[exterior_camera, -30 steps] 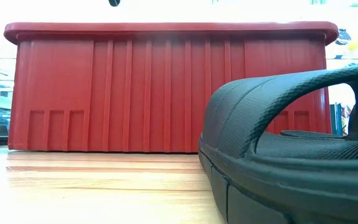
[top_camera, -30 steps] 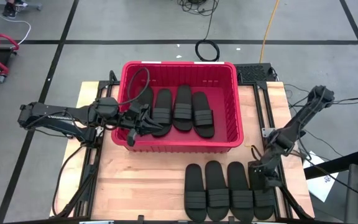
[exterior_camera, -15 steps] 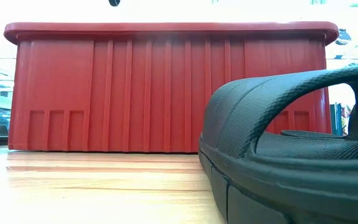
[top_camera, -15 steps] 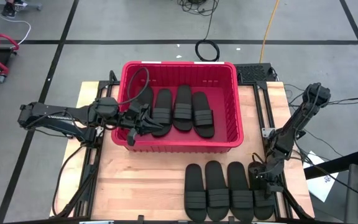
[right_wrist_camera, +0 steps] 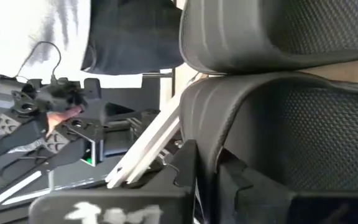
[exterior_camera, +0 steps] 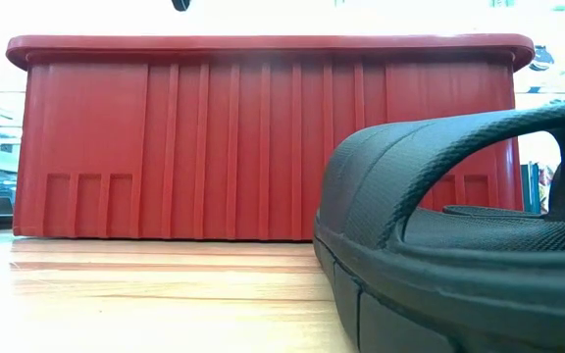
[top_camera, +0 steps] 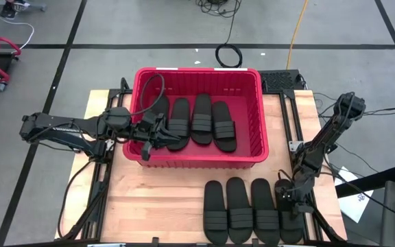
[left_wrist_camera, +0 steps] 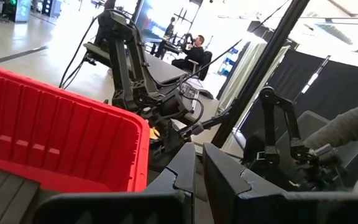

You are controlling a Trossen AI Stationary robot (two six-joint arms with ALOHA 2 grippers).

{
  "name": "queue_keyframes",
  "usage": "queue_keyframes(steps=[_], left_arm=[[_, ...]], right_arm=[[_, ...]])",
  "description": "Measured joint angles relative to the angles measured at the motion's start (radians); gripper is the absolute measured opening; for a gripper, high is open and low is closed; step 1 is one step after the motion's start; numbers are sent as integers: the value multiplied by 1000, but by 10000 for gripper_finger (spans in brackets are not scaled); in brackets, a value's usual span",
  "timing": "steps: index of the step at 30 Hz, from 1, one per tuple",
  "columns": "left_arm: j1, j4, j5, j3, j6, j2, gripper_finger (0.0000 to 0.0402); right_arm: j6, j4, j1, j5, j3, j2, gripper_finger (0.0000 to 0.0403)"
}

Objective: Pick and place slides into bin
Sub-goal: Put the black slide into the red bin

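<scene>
The red bin (top_camera: 199,159) stands at the table's middle back, with several black slides (top_camera: 202,120) lying flat on its floor. More slides (top_camera: 239,210) lie side by side on the table near its front edge. My right gripper (top_camera: 286,197) stands over the rightmost slide (top_camera: 292,224) and is shut on it. My left gripper (top_camera: 155,133) hangs shut above the bin's left end with nothing between its fingers (left_wrist_camera: 199,177). The low view shows only the bin's wall (exterior_camera: 263,137) and one slide (exterior_camera: 439,265). My right gripper pinches the arched edge of the rightmost slide's strap (right_wrist_camera: 207,146) between its two fingers (right_wrist_camera: 188,165). It comes at the slide mostly from the side, tilted a little down. The slide lies on the table next to its neighbour (right_wrist_camera: 260,31).
The wooden table (top_camera: 156,199) has bare room at its front left. Dark frame rails (top_camera: 300,147) run along the right edge, and cables (top_camera: 228,55) lie on the floor behind the bin. People sit at desks in the room beyond (left_wrist_camera: 194,53).
My right gripper has gone a little toward the table's near edge, onto the rightmost slide. The slides and the bin lie where they were.
</scene>
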Motion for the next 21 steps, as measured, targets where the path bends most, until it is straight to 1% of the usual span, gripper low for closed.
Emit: queue_keyframes(steps=[4, 13, 17, 18, 21], left_arm=[[0, 1, -1, 0, 3, 0, 26], [0, 1, 3, 0, -24, 0, 26], [-4, 0, 5, 0, -28, 0, 26], [-3, 0, 5, 0, -27, 0, 26], [-3, 0, 5, 0, -26, 0, 26]], right_arm=[[16, -8, 0, -1, 5, -29, 6], [29, 0, 0, 0, 6, -126, 4], [73, 128, 0, -4, 23, -183, 4], [75, 133, 0, -2, 28, -192, 4], [62, 72, -1, 5, 83, -213, 4]])
